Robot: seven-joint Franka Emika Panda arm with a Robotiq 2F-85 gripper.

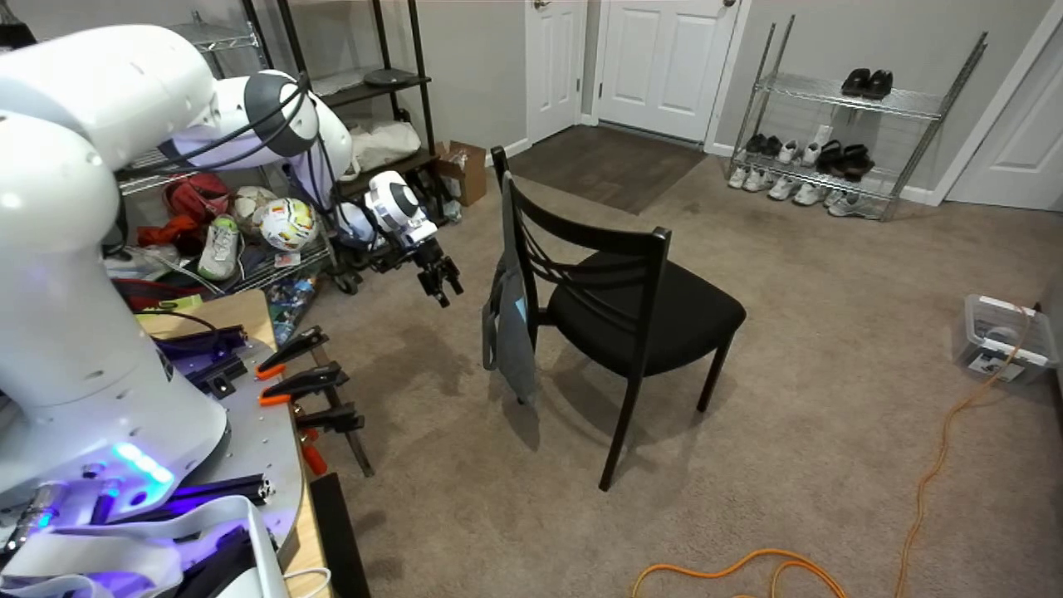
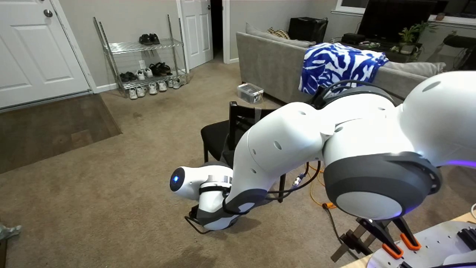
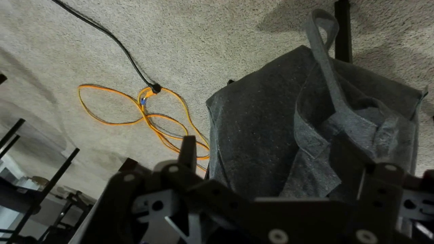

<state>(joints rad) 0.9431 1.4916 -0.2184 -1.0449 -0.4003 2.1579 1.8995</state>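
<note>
Spread and empty, the gripper [image 1: 451, 296] hangs near a bag [image 3: 268, 125] on a chair [image 1: 689, 309], seemingly an approach that calls for edging closer.

tool [image 3: 268, 149]: blurred, cropped below, wrist view | gray cloth [image 3: 254, 122]: partly hidden behind it | chair [image 2: 217, 134]: partly behind arm [image 2: 282, 137], in an exterior view

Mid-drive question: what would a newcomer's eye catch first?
The white arm looms in both exterior views, its open gripper near a gray bag on the chair. Behind, a blue-and-white blanket drapes the sofa in an exterior view; orange cord loops across the carpet.
</note>
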